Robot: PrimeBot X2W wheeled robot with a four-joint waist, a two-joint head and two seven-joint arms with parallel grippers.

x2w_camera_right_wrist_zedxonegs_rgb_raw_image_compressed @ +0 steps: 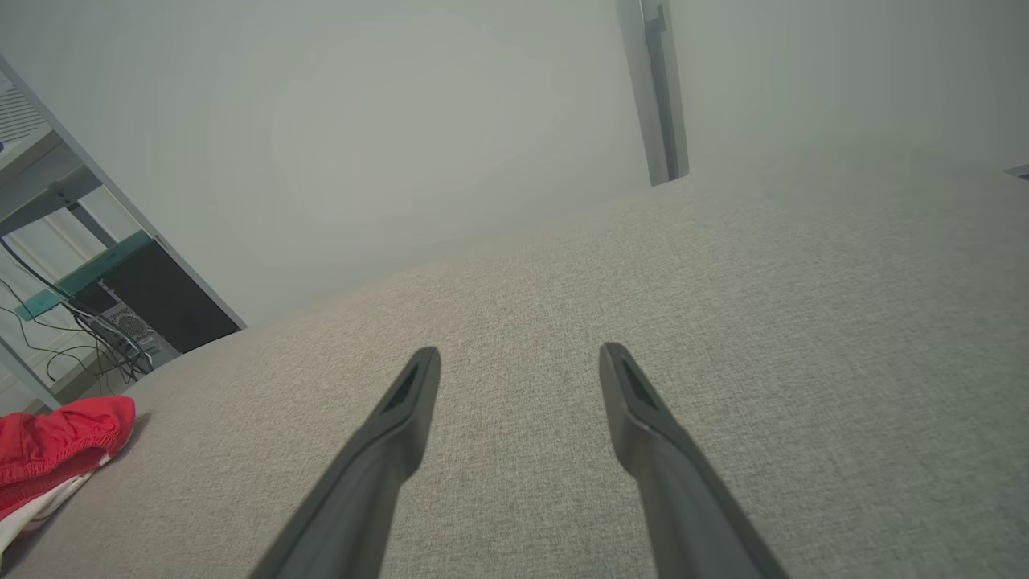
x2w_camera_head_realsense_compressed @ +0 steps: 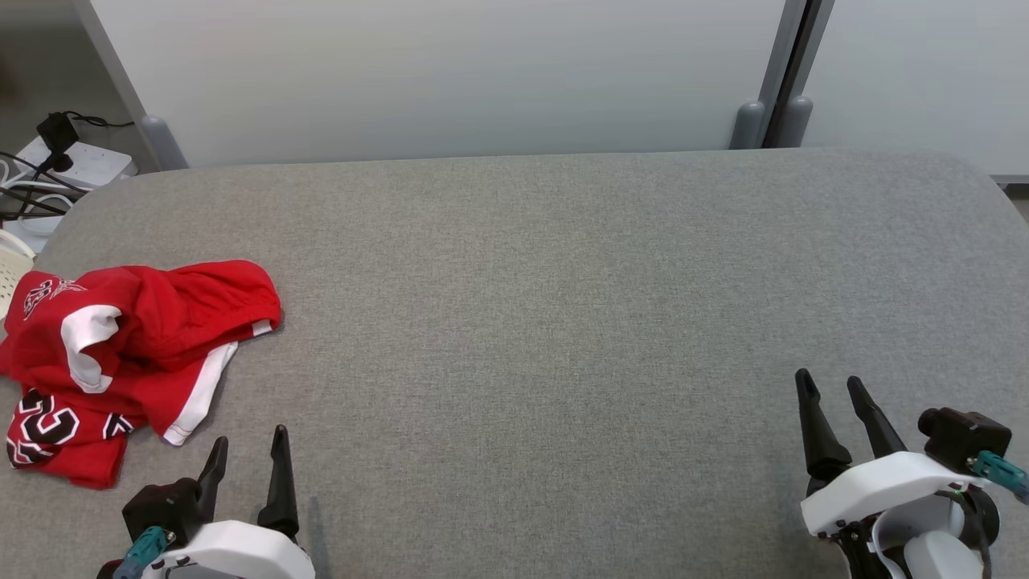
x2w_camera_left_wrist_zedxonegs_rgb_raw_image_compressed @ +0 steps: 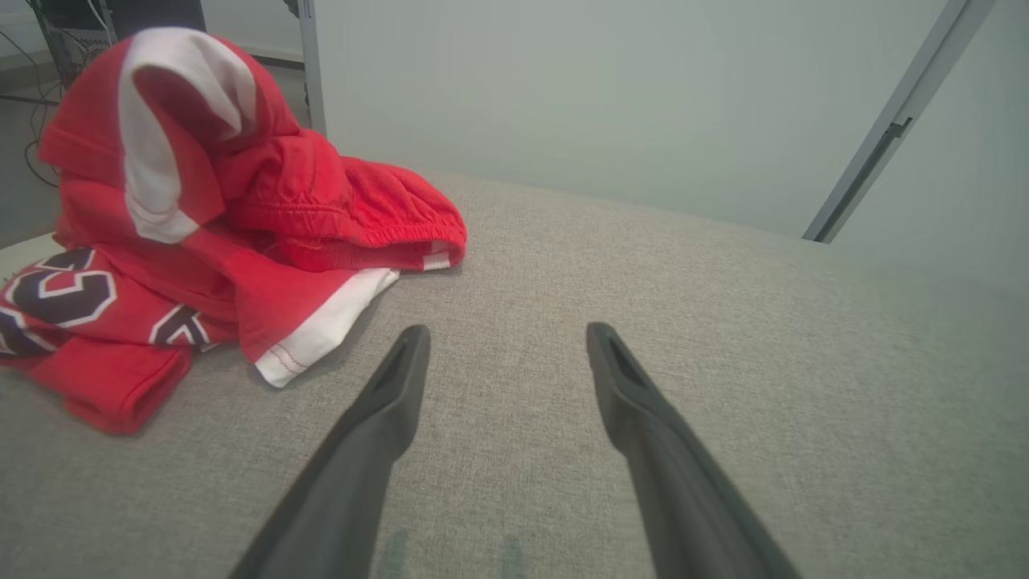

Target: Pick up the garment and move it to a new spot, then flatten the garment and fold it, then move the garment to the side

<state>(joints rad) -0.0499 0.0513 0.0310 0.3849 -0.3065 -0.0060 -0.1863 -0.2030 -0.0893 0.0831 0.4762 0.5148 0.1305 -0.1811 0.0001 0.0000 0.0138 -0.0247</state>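
Both the left gripper and the right gripper are hovering open and empty. The red garment is lying crumpled at the left edge of the table; pinching only one loose layer may be dragging it off.

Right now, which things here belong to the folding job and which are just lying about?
Job: garment, table, left gripper, right gripper, both open.
Lying about: power strip, cables.
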